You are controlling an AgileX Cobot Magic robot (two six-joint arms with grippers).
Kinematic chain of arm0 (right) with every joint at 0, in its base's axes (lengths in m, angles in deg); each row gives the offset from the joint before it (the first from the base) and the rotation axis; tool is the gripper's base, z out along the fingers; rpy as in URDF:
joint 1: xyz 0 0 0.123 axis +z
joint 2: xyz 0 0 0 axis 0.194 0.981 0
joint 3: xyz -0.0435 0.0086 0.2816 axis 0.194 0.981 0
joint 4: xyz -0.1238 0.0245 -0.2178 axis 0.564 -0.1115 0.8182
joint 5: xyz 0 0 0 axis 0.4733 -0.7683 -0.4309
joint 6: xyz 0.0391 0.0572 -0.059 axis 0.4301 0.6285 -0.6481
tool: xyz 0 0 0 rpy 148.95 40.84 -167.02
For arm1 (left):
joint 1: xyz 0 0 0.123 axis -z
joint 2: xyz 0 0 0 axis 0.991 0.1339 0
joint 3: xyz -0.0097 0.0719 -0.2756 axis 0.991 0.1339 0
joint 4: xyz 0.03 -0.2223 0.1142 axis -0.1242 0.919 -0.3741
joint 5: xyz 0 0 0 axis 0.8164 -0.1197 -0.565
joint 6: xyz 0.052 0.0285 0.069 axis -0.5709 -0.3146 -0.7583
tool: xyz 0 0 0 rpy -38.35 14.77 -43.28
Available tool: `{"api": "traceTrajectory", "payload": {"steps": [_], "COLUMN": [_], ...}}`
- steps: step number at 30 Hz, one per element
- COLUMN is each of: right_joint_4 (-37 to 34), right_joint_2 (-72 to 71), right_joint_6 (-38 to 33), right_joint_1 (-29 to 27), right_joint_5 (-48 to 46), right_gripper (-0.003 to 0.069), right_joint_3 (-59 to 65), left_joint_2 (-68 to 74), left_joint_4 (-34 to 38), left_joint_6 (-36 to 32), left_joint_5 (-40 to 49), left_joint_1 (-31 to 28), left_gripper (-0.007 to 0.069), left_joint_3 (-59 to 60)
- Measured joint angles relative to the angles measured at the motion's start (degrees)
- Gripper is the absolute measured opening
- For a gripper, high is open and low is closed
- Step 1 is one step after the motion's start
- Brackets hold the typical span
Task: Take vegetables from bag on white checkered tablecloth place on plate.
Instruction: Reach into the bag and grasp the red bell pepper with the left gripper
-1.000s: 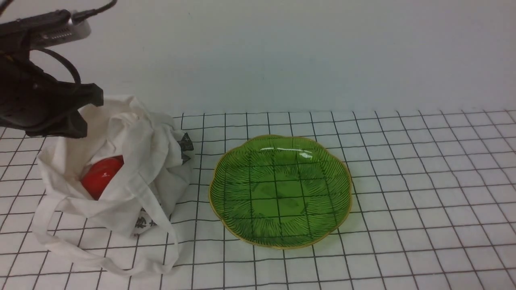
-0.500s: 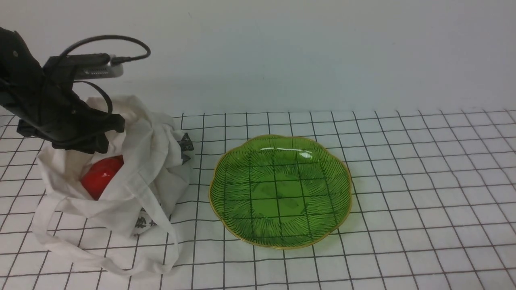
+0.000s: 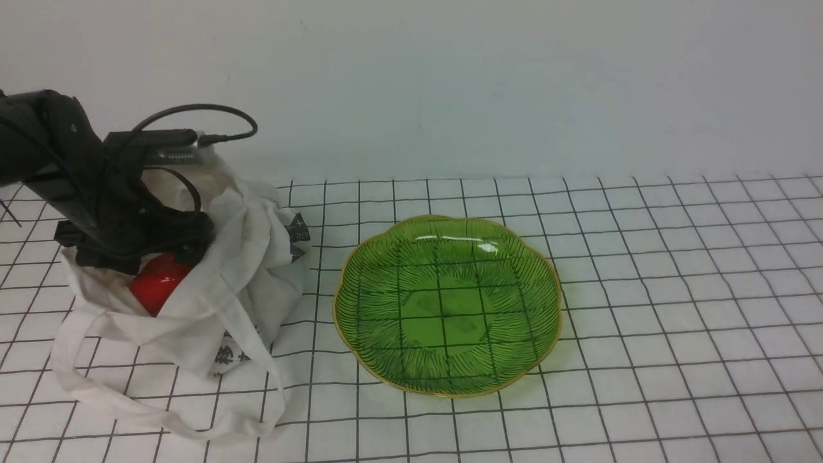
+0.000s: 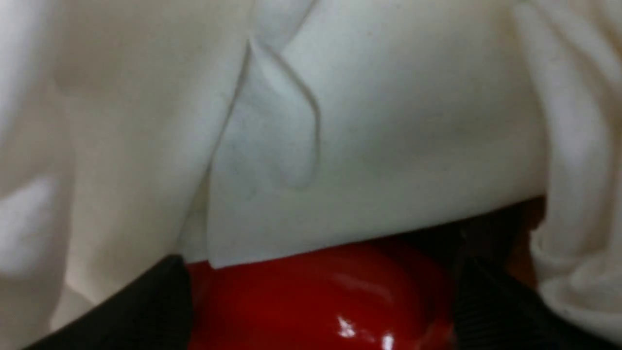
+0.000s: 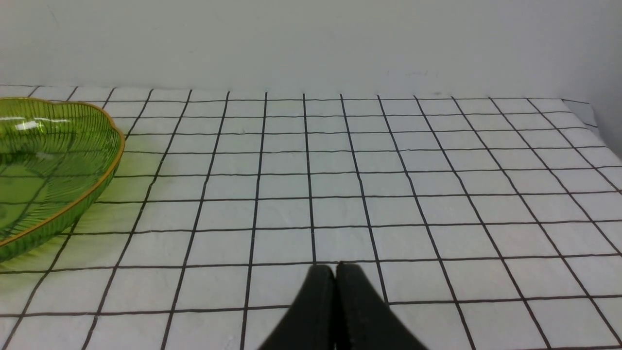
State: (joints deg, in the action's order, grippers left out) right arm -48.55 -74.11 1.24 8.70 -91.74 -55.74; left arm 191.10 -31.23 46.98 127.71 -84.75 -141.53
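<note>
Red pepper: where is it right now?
Front view, robot's left side: the red pepper sits inside the cloth bag, partly hidden by its folds, left of the green plate.

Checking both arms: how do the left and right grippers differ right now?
The left gripper is inside the bag; the right gripper hangs over the tablecloth. The left gripper's fingers are spread around the red pepper; the right gripper's are shut, holding nothing. Both have black fingers.
</note>
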Motion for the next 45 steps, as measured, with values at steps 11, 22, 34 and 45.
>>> {"api": "traceTrajectory", "payload": {"steps": [11, 22, 34, 45], "right_joint_4": [0.0, 0.0, 0.0, 0.0], "right_joint_2": [0.0, 0.0, 0.0, 0.0], "right_joint_6": [0.0, 0.0, 0.0, 0.0], "right_joint_1": [0.0, 0.0, 0.0, 0.0], "right_joint_5": [0.0, 0.0, 0.0, 0.0], "right_gripper": [-0.0016, -0.0016, -0.0016, -0.0016], "right_joint_3": [0.0, 0.0, 0.0, 0.0], "left_joint_2": [2.18, -0.76, -10.44, -5.49], "left_joint_4": [-3.23, -4.4, -4.64, -4.47], "left_joint_6": [3.86, 3.97, 3.66, 4.26], "left_joint_5": [-1.79, 0.56, 8.46, 5.98], "left_joint_1": [0.0, 0.06, -0.01, -0.01], "left_gripper": [0.0641, 0.0258, -0.0008, 0.0379], "left_joint_3": [-1.2, -1.24, -0.12, -0.12]}}
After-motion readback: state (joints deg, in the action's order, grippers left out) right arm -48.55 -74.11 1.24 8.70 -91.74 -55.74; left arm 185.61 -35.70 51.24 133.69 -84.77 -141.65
